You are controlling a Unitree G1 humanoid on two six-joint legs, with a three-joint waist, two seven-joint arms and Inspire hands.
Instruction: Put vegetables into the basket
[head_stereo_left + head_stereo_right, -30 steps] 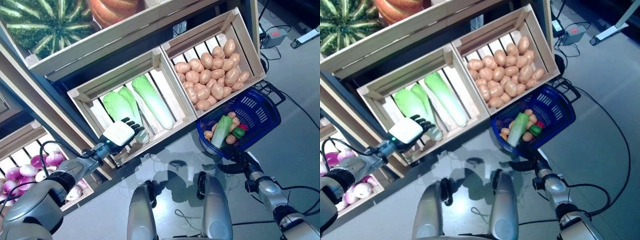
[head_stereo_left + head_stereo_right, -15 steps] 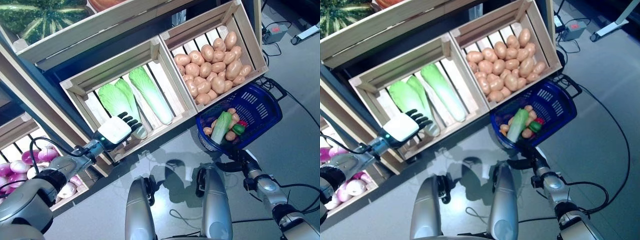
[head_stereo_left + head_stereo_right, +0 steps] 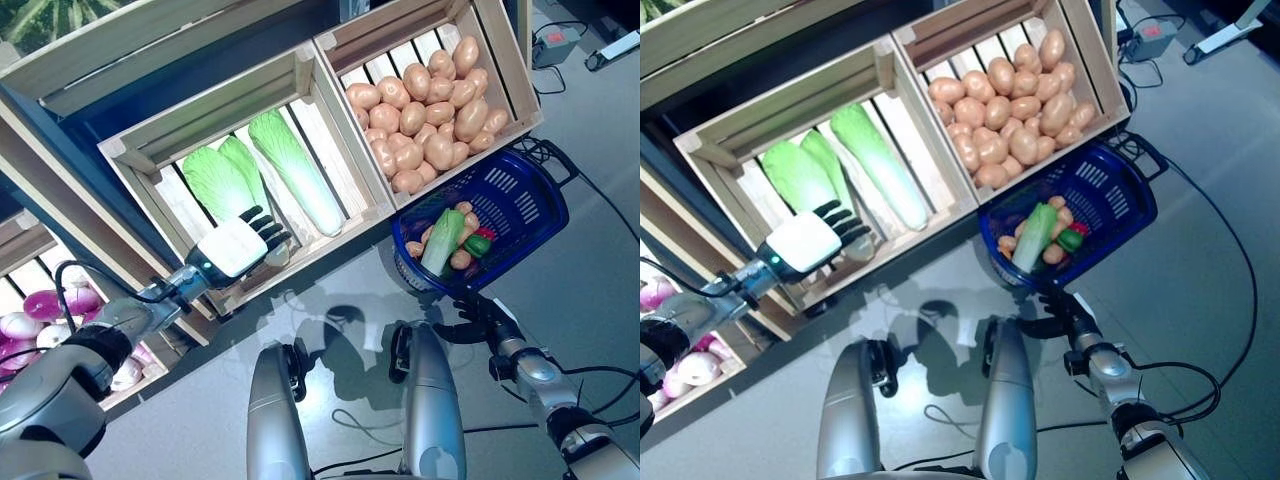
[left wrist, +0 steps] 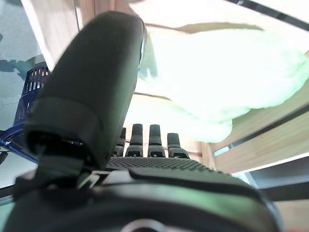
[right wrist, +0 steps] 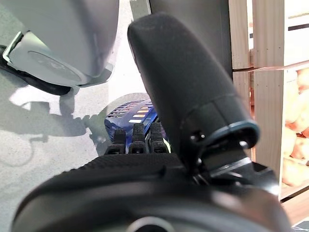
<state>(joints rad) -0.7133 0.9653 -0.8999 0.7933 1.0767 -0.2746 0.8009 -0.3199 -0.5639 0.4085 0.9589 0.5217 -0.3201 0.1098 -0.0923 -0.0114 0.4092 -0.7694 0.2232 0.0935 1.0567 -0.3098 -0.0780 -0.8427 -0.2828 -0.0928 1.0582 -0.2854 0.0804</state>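
My left hand [image 3: 237, 245] is open, its straight fingers reaching into the wooden crate [image 3: 140, 157] right at the stem end of a pale green cabbage [image 3: 218, 185]. In the left wrist view the cabbage [image 4: 227, 82] lies just past the fingers [image 4: 154, 141]. The blue basket [image 3: 520, 196] stands on the floor at the right and holds a green cabbage [image 3: 442, 240], small brown potatoes, a green pepper and something red. My right hand [image 3: 478, 322] is open just below the basket's near rim; the basket [image 5: 128, 113] shows past its fingers in the right wrist view.
A second wooden crate [image 3: 495, 40] full of potatoes sits right behind the basket. A lower crate [image 3: 40, 320] with purple-white vegetables is at the far left. Grey floor [image 3: 590, 290] lies to the right of the basket.
The camera has tilted, shifting the whole scene. My left hand has reached a little further into the crate toward the cabbage. The right hand stays by the basket's rim.
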